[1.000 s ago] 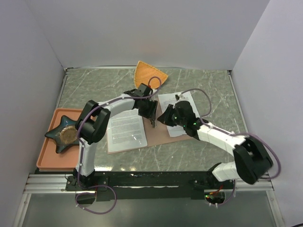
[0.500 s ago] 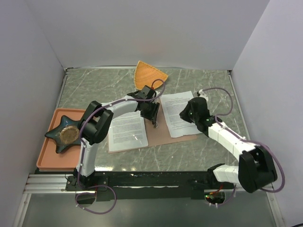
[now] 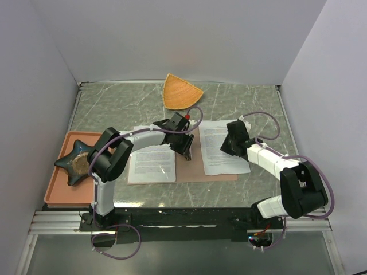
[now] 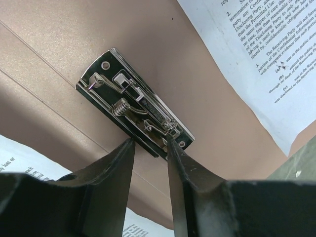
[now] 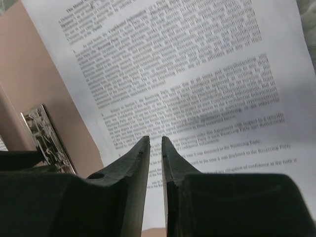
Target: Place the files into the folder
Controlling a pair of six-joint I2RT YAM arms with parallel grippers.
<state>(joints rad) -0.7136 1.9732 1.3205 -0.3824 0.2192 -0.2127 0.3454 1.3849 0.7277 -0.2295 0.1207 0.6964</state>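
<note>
The reddish-brown folder (image 3: 187, 170) lies open and flat mid-table, its metal clip (image 4: 134, 111) on the inner card (image 4: 64, 44). One white printed sheet (image 3: 152, 163) rests on its left half. Another sheet (image 3: 223, 150) lies on the right half and overhangs onto the table. My left gripper (image 3: 185, 150) hovers at the spine. Its jaws (image 4: 149, 142) are open a little and straddle the near end of the clip. My right gripper (image 3: 230, 144) points down at the right sheet (image 5: 197, 74). Its jaws (image 5: 155, 140) are parted by a slit with nothing between them.
An orange fan-shaped dish (image 3: 182, 91) sits at the back of the table. A salmon tray (image 3: 60, 192) at the left edge holds a dark star-shaped dish (image 3: 80, 162). White walls close in the table on three sides.
The right arm swung right, and the right sheet slid right with it. The folder turned squarer to the table edge. The left jaws narrowed around the clip's end.
</note>
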